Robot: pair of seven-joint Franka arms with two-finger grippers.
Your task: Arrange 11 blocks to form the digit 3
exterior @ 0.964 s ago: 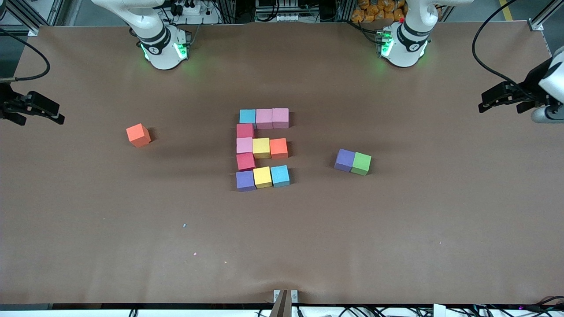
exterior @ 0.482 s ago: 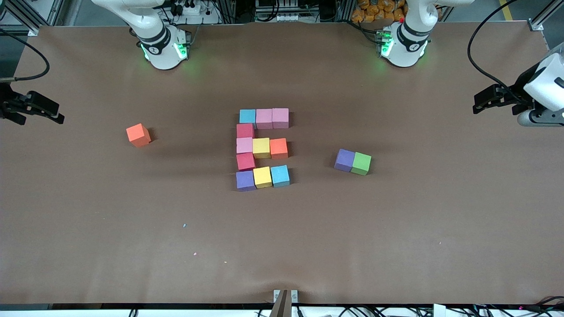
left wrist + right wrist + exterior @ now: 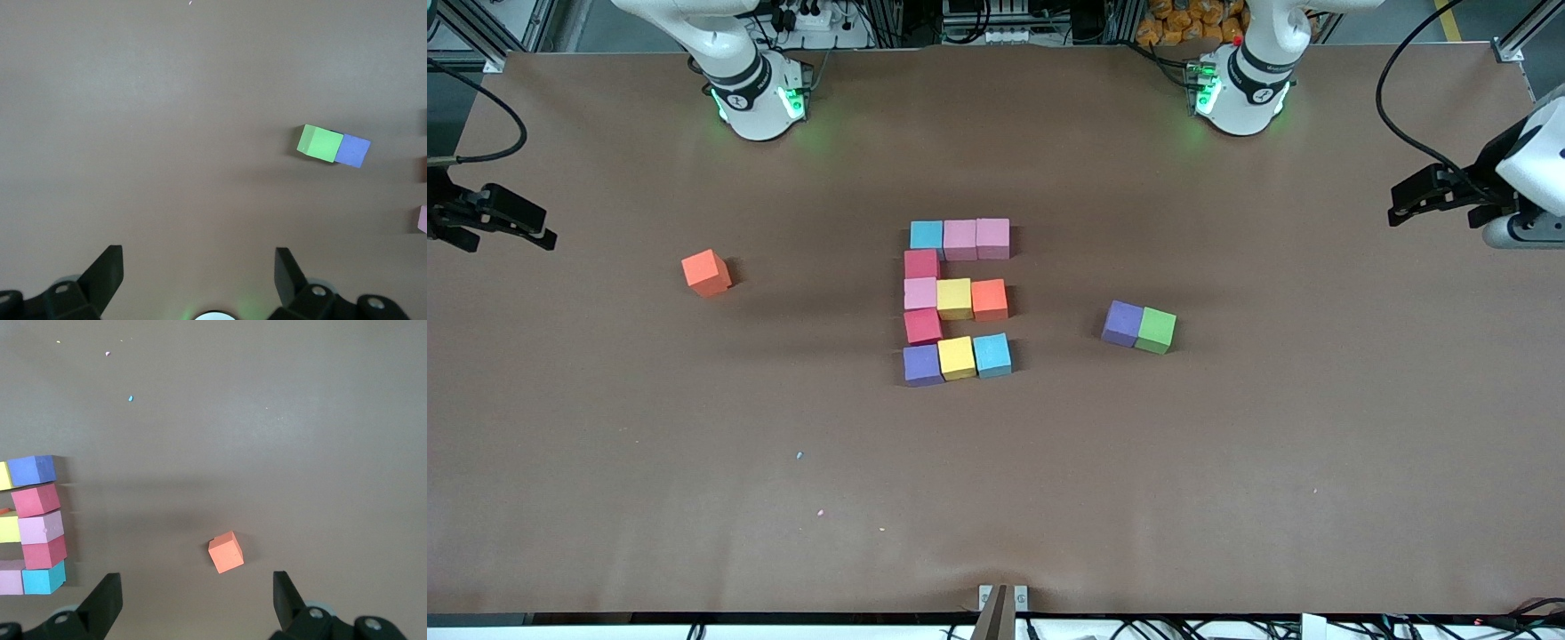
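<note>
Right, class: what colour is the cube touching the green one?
Purple: the purple cube sits against the green cube, clearest in the front view.

Both arms are glossy white with rounded casings. Each base carries a black ring band with small markings and glows green at the foot. Each of the left gripper and right gripper has matte black, wedge-shaped fingers with round screws in the mounts. Black cables loop to both wrists.
</note>
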